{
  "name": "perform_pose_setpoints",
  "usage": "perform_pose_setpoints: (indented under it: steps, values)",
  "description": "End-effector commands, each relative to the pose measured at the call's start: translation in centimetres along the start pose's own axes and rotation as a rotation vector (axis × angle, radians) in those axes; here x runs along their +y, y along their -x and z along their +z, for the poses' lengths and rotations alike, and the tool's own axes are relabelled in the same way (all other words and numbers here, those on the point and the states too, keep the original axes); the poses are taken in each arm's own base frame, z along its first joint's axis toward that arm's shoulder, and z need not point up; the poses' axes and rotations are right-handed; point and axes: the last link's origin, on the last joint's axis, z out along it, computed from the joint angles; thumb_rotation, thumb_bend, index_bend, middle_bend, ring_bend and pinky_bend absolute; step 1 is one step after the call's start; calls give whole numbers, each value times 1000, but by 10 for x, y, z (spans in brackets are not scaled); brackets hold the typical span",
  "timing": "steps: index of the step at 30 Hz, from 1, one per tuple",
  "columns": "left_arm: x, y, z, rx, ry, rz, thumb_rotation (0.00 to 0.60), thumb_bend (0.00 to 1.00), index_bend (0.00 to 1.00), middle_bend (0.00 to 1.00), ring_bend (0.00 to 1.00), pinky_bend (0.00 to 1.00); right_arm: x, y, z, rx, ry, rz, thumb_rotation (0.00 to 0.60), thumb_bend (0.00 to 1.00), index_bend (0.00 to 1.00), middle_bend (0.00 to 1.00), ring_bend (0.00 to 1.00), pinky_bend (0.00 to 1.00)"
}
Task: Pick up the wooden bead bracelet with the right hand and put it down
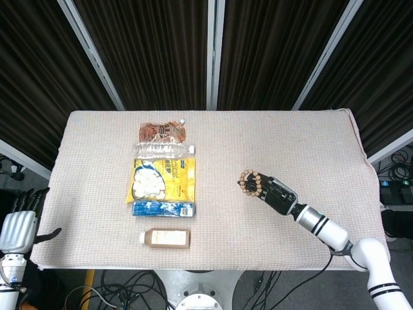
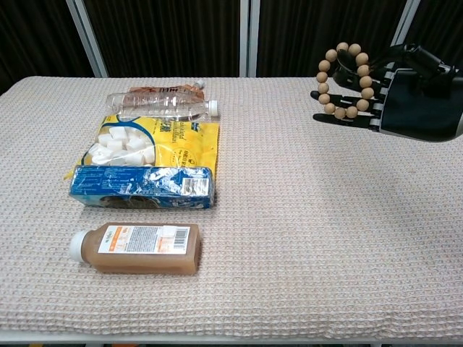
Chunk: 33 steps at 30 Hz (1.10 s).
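The wooden bead bracelet [image 1: 249, 183] [image 2: 343, 79] is a loop of light round beads, hanging well above the table over its right half. My right hand [image 1: 274, 192] [image 2: 394, 97], black, holds it, with the loop draped over the fingers, which reach toward the left. My left hand [image 1: 18, 223] hangs off the table's left front corner, fingers apart and holding nothing; the chest view does not show it.
On the beige woven table cover [image 1: 290, 142], a column of items lies left of centre: a brown pouch [image 1: 162, 132], a clear bottle [image 1: 163, 150], a yellow bag of white pieces [image 1: 161, 179], a blue packet [image 1: 162, 208] and a brown drink bottle [image 1: 166, 237].
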Motion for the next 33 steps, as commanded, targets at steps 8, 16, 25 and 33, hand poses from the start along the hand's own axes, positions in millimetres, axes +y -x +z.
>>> perform_pose_setpoints:
  steps: [8, 16, 25, 33]
  values:
    - [0, 2, 2, -7, 2, 1, 600, 0, 102, 126, 32, 65, 0, -2, 0, 37, -12, -180, 422, 595, 364, 464, 152, 0]
    - [1, 2, 3, -8, 8, 3, 600, 0, 102, 126, 33, 64, 6, -4, -7, 98, -44, -318, 417, 222, 364, 463, 153, 0]
    - [1, 2, 2, -11, 2, 2, 600, 0, 102, 126, 32, 65, 15, -4, -7, 114, -84, -377, 411, 399, 481, 552, 231, 0]
    - [0, 3, 2, -14, -2, 2, 600, 0, 102, 126, 33, 64, 24, -6, -8, 119, -84, -448, 384, 445, 521, 567, 234, 0]
